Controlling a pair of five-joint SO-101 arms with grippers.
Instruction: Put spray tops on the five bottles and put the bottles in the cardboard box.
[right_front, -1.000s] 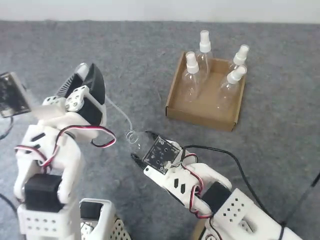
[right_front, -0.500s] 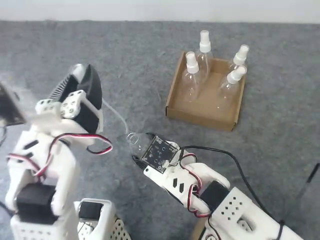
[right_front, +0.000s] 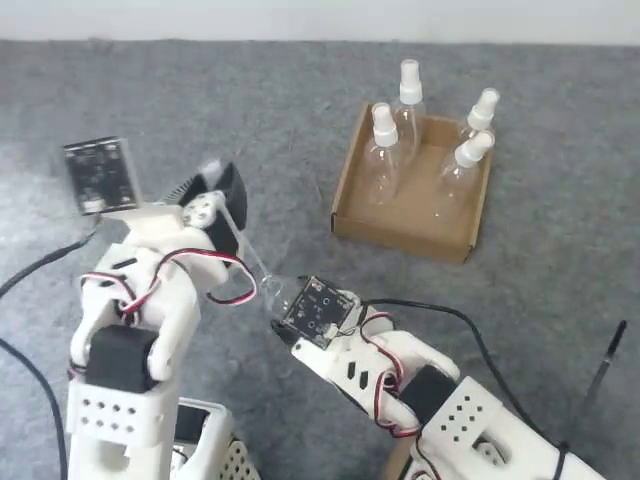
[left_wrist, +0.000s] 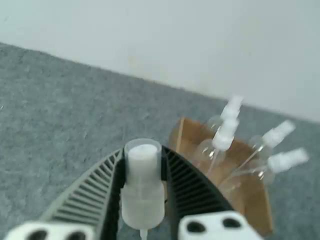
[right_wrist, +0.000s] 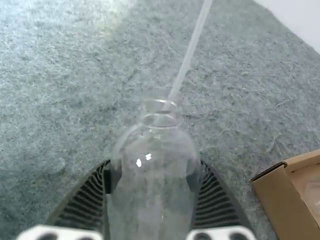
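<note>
My right gripper (right_wrist: 152, 192) is shut on a clear open bottle (right_wrist: 151, 185), held low over the carpet with its neck (right_front: 272, 289) toward the left arm. My left gripper (left_wrist: 144, 187) is shut on a white spray top (left_wrist: 143, 186). The top's thin dip tube (right_wrist: 187, 55) runs down into the bottle's mouth (right_wrist: 161, 110). In the high view the left gripper (right_front: 218, 195) sits up and left of the bottle. A cardboard box (right_front: 398, 232) at the back right holds several capped bottles (right_front: 385, 150).
Grey carpet (right_front: 560, 270) covers the table, with open floor left of and in front of the box. A pale wall (left_wrist: 200, 40) runs behind. The two arm bases (right_front: 120, 420) stand at the near edge, with cables (right_front: 470, 335) trailing to both sides.
The left arm swung right and down with the spray top, bringing its tube tip into the bottle's mouth. The right gripper with the bottle stayed nearly still.
</note>
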